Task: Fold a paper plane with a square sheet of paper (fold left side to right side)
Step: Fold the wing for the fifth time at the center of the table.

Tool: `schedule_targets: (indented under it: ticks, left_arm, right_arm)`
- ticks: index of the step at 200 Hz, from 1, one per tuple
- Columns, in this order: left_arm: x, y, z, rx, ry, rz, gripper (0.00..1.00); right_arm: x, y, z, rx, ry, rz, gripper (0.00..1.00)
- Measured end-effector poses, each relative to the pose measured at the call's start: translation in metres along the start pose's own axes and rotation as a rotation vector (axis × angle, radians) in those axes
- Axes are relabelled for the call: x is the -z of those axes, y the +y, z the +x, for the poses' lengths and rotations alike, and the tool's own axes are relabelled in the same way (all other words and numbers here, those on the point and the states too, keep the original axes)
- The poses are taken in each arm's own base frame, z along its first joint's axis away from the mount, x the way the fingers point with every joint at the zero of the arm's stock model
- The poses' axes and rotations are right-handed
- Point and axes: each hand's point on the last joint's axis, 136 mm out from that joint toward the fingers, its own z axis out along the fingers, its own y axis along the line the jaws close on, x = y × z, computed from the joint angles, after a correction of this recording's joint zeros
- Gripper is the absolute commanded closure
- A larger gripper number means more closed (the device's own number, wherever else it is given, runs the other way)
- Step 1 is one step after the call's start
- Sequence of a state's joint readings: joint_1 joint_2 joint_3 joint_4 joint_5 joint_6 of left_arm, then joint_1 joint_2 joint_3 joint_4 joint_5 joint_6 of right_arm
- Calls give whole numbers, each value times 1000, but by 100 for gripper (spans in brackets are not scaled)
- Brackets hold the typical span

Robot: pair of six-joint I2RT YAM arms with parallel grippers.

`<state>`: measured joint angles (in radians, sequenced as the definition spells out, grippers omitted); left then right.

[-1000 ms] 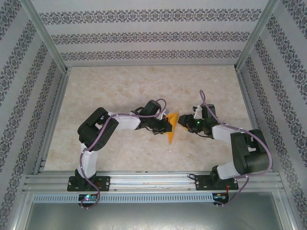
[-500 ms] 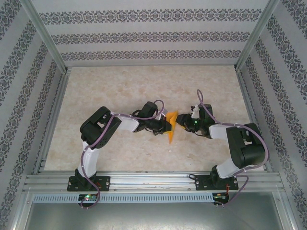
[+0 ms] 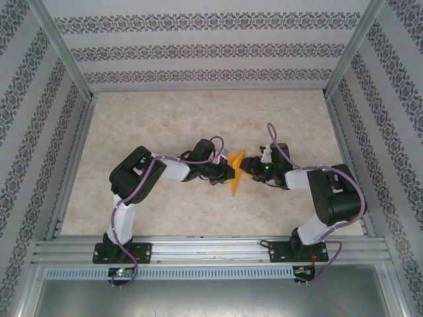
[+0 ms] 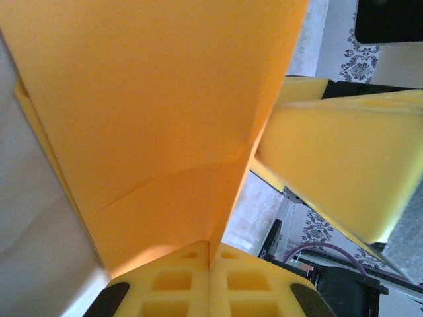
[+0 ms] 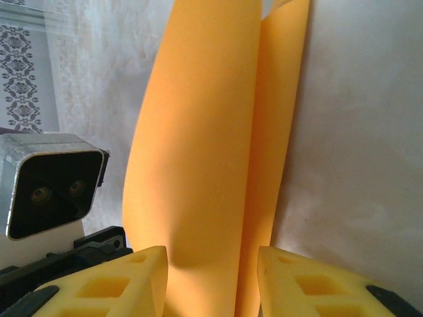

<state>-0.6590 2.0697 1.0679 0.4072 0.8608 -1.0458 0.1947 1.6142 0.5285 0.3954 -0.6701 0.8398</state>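
The orange paper (image 3: 236,176) is a folded, pointed shape held up on edge over the middle of the table, between the two grippers. My left gripper (image 3: 227,173) is shut on its left side. In the left wrist view the yellow pads meet with the paper's (image 4: 158,119) edge pinched between them, right at the gripper (image 4: 210,252). My right gripper (image 3: 246,169) stands open against the paper's right side. In the right wrist view the bulging paper layers (image 5: 205,152) run between the spread fingers of that gripper (image 5: 211,267), the left finger (image 5: 132,277) touching the bulge.
The marble-patterned table (image 3: 165,125) is walled by patterned panels, with an aluminium rail (image 3: 211,249) at the near edge. The left wrist's camera housing (image 5: 53,191) sits close beside the paper. A yellow finger of the right gripper (image 4: 344,152) looms in the left wrist view.
The right gripper has slid left until its fingers straddle the paper. The left gripper keeps its hold and has hardly moved; the paper stands more upright and looks narrower.
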Motion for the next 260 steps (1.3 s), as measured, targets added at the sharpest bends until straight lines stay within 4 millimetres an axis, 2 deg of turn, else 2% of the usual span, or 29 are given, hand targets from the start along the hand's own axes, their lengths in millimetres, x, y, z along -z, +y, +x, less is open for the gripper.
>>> schedule_targets:
  ticks: [140,194,260]
  left_arm:
    - [0,0,0,10,-6,10,99]
    - [0,1,1,18,-8,13,86]
    - [1,10,4,29,-10,-3,66]
  right_arm:
    - [-14,3,-2,11,19,7,60]
    - [-19,-2,-3,-2,26,62,63]
    - [-21,-6,-3,-23,43,96,64]
